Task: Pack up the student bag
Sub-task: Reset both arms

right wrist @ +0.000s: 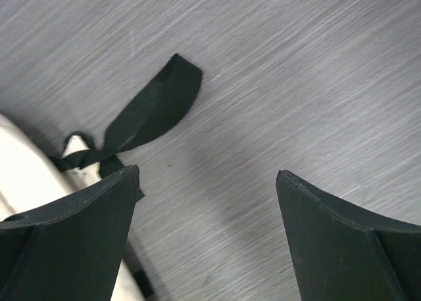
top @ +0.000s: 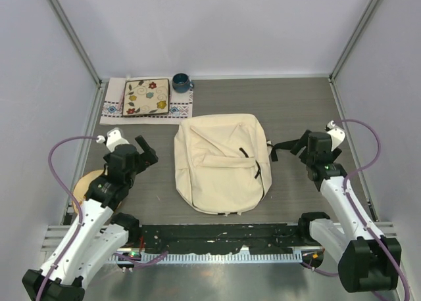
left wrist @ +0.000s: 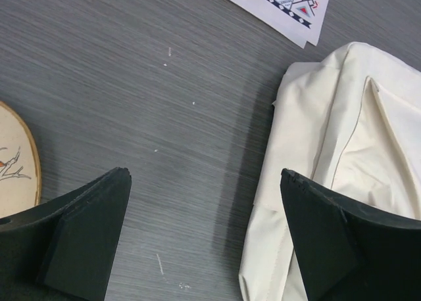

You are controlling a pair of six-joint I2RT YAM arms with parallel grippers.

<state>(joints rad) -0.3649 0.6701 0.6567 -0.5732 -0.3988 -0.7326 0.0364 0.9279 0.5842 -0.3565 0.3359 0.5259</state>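
We've got the big cream soft-fabric backpack [top: 220, 163] lying flat on the dark grey surface [top: 296, 104], left fingers [left wrist: 85, 242] and right fingers [right wrist: 342, 242] both spread wide, empty.

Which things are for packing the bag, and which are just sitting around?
For the job:
student bag
left gripper, open
right gripper, open

Just lying about:
flowery square plate
patterned cloth
blue cup
round wooden board
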